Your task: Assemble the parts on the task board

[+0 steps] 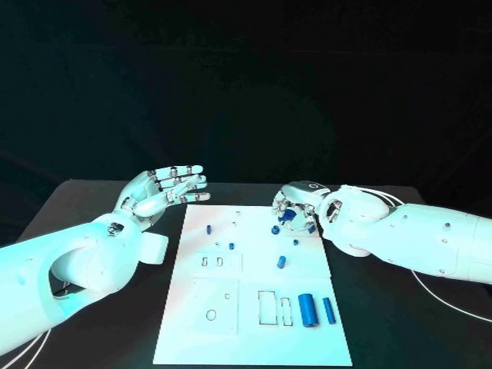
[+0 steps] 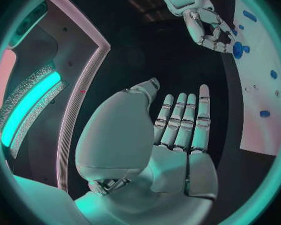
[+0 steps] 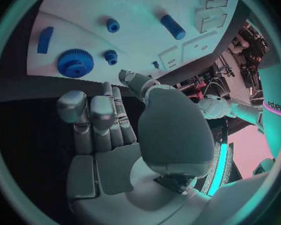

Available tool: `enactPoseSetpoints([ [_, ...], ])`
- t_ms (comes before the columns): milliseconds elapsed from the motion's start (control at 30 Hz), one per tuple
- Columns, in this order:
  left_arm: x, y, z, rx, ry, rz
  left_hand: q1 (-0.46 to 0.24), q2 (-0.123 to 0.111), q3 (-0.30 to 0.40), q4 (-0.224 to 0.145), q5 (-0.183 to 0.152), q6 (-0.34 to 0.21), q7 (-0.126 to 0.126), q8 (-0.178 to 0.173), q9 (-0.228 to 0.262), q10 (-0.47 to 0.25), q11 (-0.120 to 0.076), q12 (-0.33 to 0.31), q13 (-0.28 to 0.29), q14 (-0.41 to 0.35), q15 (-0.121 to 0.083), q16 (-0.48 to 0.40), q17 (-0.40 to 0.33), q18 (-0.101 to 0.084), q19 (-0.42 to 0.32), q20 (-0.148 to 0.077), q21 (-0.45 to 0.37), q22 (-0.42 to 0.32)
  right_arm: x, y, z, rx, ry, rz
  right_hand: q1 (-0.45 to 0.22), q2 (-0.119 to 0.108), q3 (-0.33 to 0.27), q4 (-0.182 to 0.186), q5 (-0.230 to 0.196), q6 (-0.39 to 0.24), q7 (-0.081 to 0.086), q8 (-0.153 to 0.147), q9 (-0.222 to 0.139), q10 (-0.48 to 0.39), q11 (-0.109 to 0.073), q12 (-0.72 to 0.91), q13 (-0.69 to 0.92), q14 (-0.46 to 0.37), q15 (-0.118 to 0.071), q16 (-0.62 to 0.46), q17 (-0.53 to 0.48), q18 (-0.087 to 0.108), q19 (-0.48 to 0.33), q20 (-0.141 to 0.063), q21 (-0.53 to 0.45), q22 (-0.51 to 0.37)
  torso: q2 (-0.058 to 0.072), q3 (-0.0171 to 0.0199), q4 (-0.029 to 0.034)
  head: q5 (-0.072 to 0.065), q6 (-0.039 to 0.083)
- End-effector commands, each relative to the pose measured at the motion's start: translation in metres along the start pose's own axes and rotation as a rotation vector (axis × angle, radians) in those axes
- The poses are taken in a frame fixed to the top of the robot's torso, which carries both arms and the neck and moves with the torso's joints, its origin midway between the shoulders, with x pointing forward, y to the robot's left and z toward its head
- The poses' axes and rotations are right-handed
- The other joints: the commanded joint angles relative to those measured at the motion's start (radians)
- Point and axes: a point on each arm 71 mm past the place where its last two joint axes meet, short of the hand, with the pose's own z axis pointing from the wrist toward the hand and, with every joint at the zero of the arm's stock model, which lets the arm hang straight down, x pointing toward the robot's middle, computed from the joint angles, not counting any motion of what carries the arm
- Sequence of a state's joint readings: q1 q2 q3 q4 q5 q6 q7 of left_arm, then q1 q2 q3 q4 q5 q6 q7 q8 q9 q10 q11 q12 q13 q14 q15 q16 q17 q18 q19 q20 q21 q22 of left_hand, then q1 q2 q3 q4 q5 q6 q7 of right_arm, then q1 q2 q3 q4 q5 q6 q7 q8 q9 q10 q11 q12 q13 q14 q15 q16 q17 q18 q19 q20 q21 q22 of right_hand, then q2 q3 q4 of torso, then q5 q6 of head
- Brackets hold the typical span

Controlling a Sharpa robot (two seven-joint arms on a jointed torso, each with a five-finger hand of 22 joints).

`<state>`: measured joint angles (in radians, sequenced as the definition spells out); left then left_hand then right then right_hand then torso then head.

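The small blue toothed plastic gear [image 3: 75, 63] lies at the white task board's [image 1: 257, 338] one o'clock edge, under the right hand [image 1: 299, 204], whose curled fingers appear empty. It looks light, rigid and slippery; pinch its rim. The left hand [image 1: 166, 188] hovers spread. The right wrist reads "sharpa".

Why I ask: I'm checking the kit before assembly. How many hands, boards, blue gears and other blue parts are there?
Hands, left hand and right hand: 2
Task board: 1
Blue gears: 2
Other blue parts, as far as I can make out: 7
Total: 12
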<state>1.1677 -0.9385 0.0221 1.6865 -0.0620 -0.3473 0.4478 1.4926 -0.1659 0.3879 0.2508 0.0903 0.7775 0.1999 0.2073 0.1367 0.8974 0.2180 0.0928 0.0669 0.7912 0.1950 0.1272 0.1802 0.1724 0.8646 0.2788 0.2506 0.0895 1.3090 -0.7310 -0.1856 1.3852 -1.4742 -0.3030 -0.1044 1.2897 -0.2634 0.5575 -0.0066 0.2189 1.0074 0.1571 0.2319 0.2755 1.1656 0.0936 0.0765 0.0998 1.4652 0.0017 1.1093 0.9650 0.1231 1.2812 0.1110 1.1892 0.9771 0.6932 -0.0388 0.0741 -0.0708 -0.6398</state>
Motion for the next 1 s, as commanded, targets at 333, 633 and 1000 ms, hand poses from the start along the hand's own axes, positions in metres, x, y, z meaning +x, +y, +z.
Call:
enactPoseSetpoints([
  [333, 0.005, -0.004, 0.000, 0.008, 0.033, -0.015, -0.004, -0.006, 0.002, -0.004, -0.007, -0.005, 0.069, 0.003, 0.000, -0.004, 0.006, 0.004, 0.000, -0.007, -0.001, -0.008, 0.000, 0.005, -0.003, 0.002, 0.002, -0.001, 0.009, -0.001, 0.002, 0.024, 0.074, -0.041, -0.001, -0.012, -0.020, 0.011, -0.001, -0.028, -0.003, -0.012, 0.013, -0.038, 0.001, 0.008, 0.004, 0.017, 0.008, 0.063, 0.050, -0.021, 0.017, 0.002, 0.042, 0.060, 0.014, -0.0076, 0.0080, -0.006, -0.001],
  [633, 0.005, -0.004, 0.000, 0.006, 0.036, -0.016, -0.005, -0.006, 0.002, -0.004, -0.007, -0.006, 0.070, 0.003, -0.001, -0.005, 0.006, 0.004, 0.000, -0.009, -0.001, -0.010, 0.000, 0.005, -0.003, 0.002, 0.002, -0.001, 0.013, -0.001, 0.004, 0.029, 0.094, -0.043, 0.000, -0.005, -0.026, 0.016, 0.002, -0.026, -0.002, -0.010, 0.019, -0.040, 0.002, 0.015, 0.006, 0.016, 0.008, 0.074, 0.056, -0.021, 0.017, 0.003, 0.048, 0.067, 0.016, -0.0077, 0.0121, -0.006, -0.003],
  [1000, 0.006, -0.005, -0.001, 0.004, 0.041, -0.018, -0.006, -0.006, 0.002, -0.004, -0.007, -0.006, 0.070, 0.003, -0.001, -0.006, 0.006, 0.004, 0.000, -0.010, 0.000, -0.011, 0.000, 0.005, -0.003, 0.002, 0.002, -0.001, 0.016, -0.001, 0.006, 0.032, 0.101, -0.044, 0.006, 0.008, -0.021, 0.020, 0.001, -0.023, -0.001, -0.007, 0.025, -0.038, 0.002, 0.024, 0.009, 0.015, 0.009, 0.091, 0.070, -0.025, 0.025, 0.004, 0.064, 0.092, 0.020, -0.0097, 0.0165, -0.005, -0.001],
])
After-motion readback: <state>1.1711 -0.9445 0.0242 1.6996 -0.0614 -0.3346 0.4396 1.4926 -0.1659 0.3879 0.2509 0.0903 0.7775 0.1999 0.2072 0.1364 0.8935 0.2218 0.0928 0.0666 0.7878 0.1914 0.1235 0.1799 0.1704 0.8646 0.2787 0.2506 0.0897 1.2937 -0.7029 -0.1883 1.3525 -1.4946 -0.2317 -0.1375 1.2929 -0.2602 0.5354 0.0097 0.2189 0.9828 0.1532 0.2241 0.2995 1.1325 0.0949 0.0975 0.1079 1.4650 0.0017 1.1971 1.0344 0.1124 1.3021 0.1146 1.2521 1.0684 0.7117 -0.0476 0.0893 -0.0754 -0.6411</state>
